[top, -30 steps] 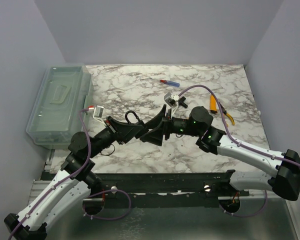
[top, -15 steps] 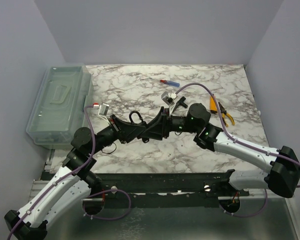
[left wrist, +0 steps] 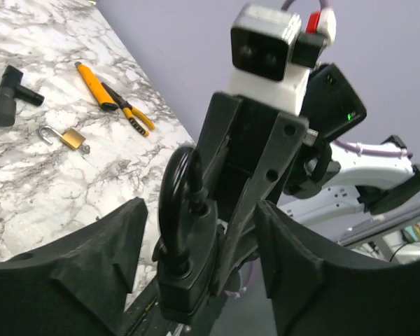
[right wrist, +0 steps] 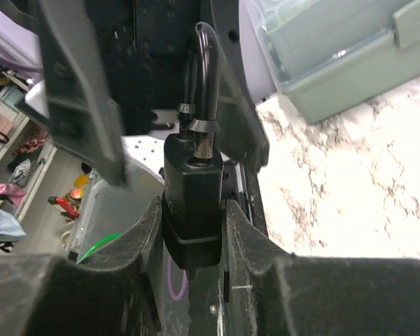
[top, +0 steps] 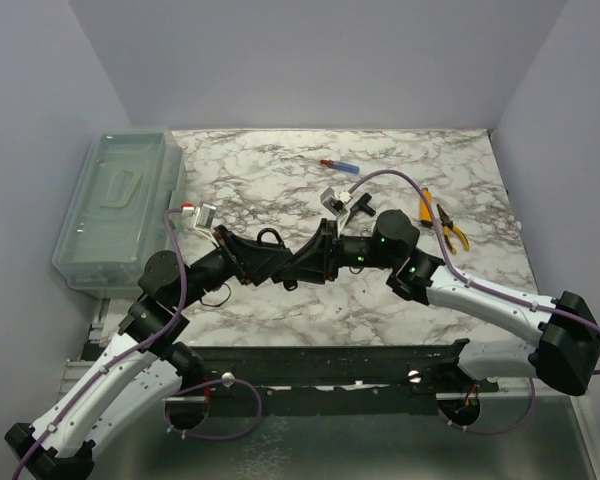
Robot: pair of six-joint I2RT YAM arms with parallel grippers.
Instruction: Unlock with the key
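Both arms have drawn together mid-table: right gripper (right wrist: 192,234) clamps the black metal padlock (right wrist: 191,203) (shackle pointing far), left gripper (left wrist: 199,224) straddles it from the left, fingers spread, key unseen

A black padlock (left wrist: 187,252) stands upright between the left gripper's (left wrist: 199,217) wide black fingers (left wrist: 91,259), with the right gripper (left wrist: 227,231) close alongside. Beyond, orange-handled pliers (left wrist: 126,108), a brass padlock (left wrist: 71,138) and a black tool (left wrist: 10,87) lie on the marble counter (left wrist: 28,35).

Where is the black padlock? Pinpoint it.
Top view: the black padlock hangs above mid-table, left of centre; right wrist view shows the right fingers pinching its body.
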